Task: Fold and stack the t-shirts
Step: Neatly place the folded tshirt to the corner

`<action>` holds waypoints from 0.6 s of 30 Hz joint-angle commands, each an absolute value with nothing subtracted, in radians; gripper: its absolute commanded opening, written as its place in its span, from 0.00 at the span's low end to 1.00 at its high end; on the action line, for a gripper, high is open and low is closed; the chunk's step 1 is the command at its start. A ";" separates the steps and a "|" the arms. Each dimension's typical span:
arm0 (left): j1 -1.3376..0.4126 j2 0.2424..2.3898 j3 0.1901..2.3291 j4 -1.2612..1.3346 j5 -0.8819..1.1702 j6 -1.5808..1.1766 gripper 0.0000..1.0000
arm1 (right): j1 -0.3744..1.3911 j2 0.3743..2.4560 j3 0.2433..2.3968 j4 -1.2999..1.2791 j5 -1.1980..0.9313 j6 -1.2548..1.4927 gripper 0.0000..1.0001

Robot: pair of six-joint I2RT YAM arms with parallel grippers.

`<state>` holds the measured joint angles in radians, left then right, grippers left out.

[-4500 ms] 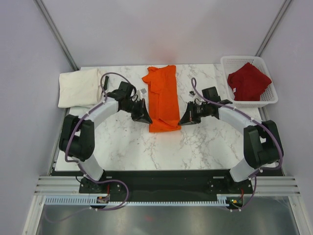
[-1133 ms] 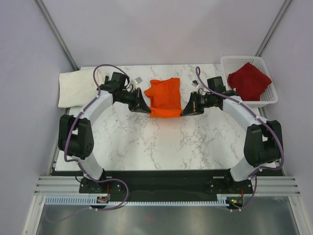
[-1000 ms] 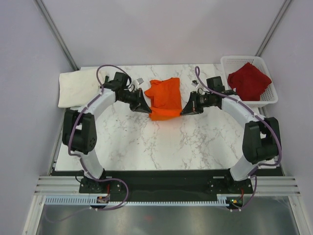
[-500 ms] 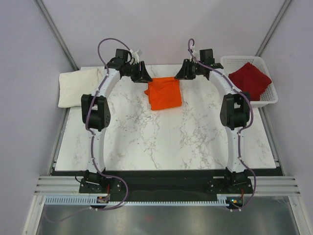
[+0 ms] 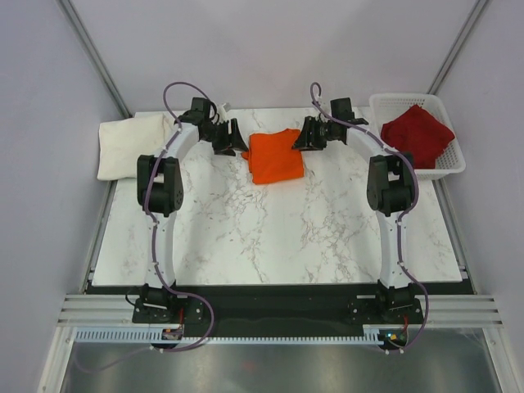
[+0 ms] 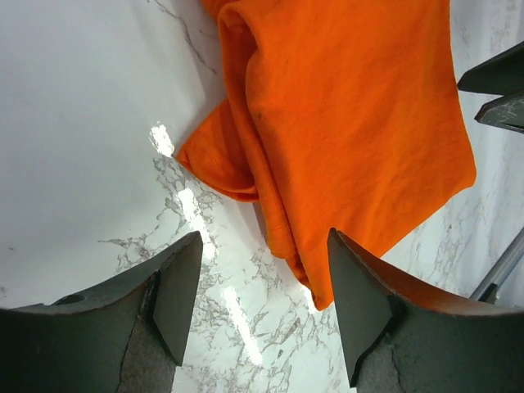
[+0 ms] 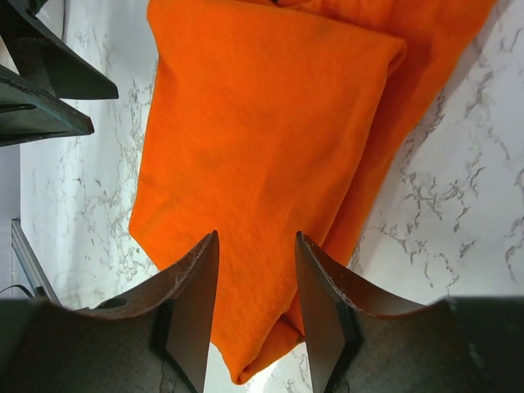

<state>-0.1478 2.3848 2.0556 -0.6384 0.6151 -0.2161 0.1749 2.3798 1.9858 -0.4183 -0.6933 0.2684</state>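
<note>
Roughly folded orange t-shirt (image 5: 276, 155) on table (image 5: 270, 237)

White arms (image 5: 158, 246), black joints (image 5: 155, 184), purple cables (image 5: 172, 84), dark wedge-fingered end effectors (image 6: 262, 241).

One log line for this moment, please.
left gripper: open, empty | right gripper: open, empty | orange t-shirt: folded, between them | cream t-shirt: left edge | dark red t-shirt: in basket

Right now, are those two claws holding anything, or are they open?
Left gripper: open, holding nothing, with the orange shirt lying on the table beneath it.
Right gripper: open, holding nothing.
</note>
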 commanded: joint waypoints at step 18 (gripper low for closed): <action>-0.181 2.625 2.157 -0.535 0.882 -0.316 0.63 | 0.186 2.487 1.974 -0.443 -0.670 0.222 0.53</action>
<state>-0.1413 2.5614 2.1395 -0.5568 0.8494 -0.2996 0.1814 2.4508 1.9614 -0.4179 -0.7097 0.2569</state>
